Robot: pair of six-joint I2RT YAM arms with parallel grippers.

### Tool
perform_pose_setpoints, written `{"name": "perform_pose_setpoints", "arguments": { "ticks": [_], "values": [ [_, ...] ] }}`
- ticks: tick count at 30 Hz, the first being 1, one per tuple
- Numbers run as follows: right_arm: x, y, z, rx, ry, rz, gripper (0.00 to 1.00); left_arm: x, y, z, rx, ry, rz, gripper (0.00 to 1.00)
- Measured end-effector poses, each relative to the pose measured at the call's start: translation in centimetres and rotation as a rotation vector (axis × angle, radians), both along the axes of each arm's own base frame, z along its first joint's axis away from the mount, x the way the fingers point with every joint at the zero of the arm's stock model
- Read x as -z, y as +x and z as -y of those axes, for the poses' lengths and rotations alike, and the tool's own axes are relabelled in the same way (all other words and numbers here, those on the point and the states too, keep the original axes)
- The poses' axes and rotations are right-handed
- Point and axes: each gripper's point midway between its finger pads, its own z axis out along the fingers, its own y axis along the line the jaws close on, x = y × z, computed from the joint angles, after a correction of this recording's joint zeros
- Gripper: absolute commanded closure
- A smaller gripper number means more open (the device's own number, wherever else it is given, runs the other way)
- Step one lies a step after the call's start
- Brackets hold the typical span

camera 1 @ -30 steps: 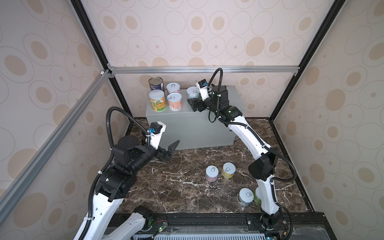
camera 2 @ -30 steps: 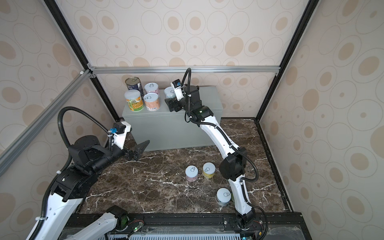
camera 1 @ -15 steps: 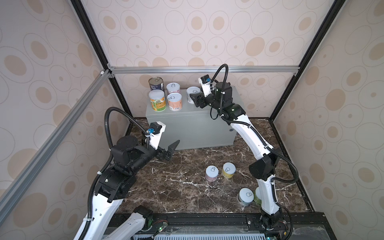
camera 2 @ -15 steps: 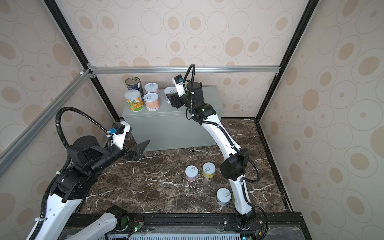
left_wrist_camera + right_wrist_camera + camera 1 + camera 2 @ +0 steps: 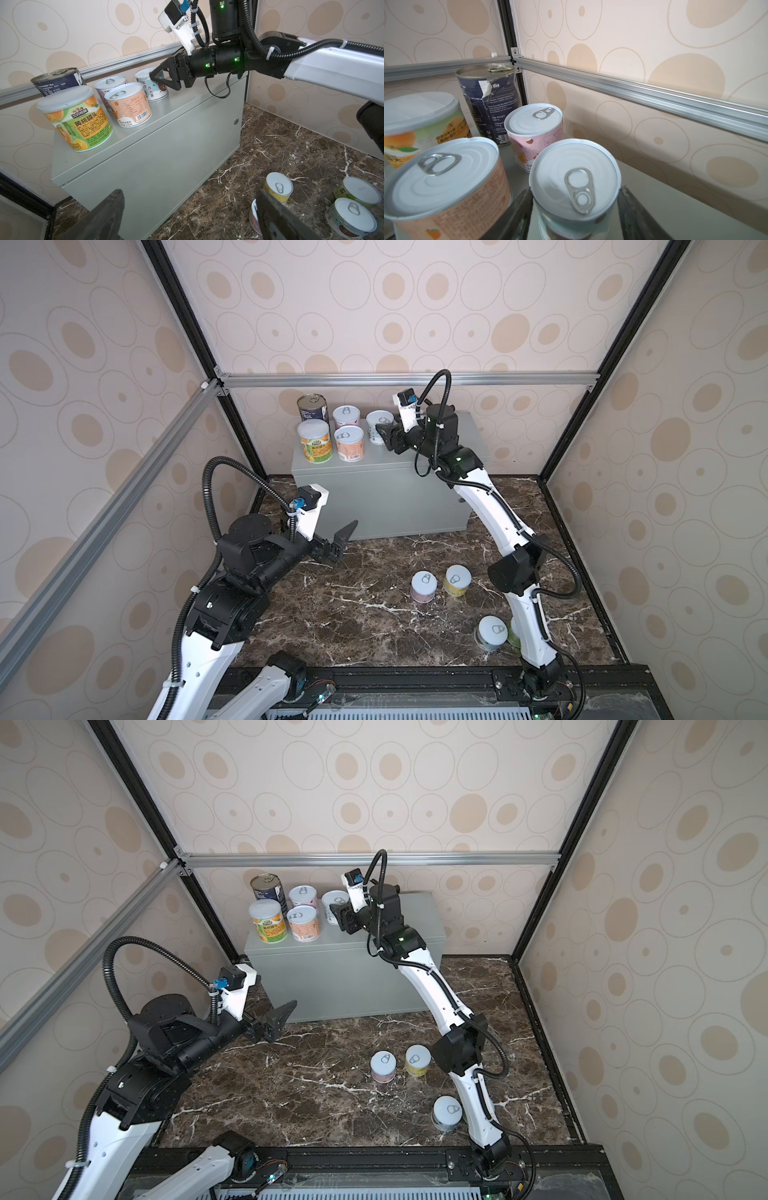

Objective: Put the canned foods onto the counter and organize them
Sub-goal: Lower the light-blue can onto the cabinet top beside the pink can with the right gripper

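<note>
Right wrist view: right gripper [image 5: 575, 190] was clamped on the white-label can [image 5: 572, 164], with its dark fingers [image 5: 519, 214] against opposite sides of the can just under the lid rim. The can was upright with its pull-tab up. Its base appeared to rest on the counter [image 5: 675, 199], near the back wall.

Just beside it stood the peach can [image 5: 446, 176] and the pink can [image 5: 533, 124]. Beyond those, the dark-blue can [image 5: 488, 93] stood in the back corner, taller than the rest and with a torn label. The orange-and-green can [image 5: 419, 116] had a plain plastic lid.

Both top views showed these five clustered in two rows on the left end of the counter's top. The held can sat at the cluster's right edge, in the back row.

Left gripper [image 5: 344, 541] hung above the marble floor [image 5: 365, 614], in front of the counter's left front corner. Its jaws were spread wide with nothing between them.

Four cans stood upright on the floor, well apart from the counter. The floor pink can [image 5: 424, 585] and the yellow can [image 5: 457, 580] stood just beside each other. Nearer the right arm's base were a pale-lidded can [image 5: 492, 632] and a green can [image 5: 514, 640], the latter mostly hidden behind the arm. Left wrist view showed the green can's pale lid just beyond its neighbour.
</note>
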Motion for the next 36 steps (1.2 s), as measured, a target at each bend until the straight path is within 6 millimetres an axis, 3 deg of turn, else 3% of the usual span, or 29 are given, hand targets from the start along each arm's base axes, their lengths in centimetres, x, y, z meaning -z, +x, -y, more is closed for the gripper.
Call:
{"name": "perform_pose_setpoints", "arguments": {
  "ticks": [9,25,36],
  "values": [
    [3.3,1.8,-1.0,0.007,-0.005,-0.047,0.31,0.0,0.0,0.0,-0.001,0.000,0.000,0.02],
    [2.9,2.3,-0.9,0.030,0.031,-0.044,0.17,0.4,0.5,0.1,-0.007,0.007,-0.014,0.02],
    [2.8,2.7,-0.8,0.048,0.039,-0.039,0.16,0.4,0.5,0.1,-0.007,0.007,-0.014,0.02]
  ]
}}
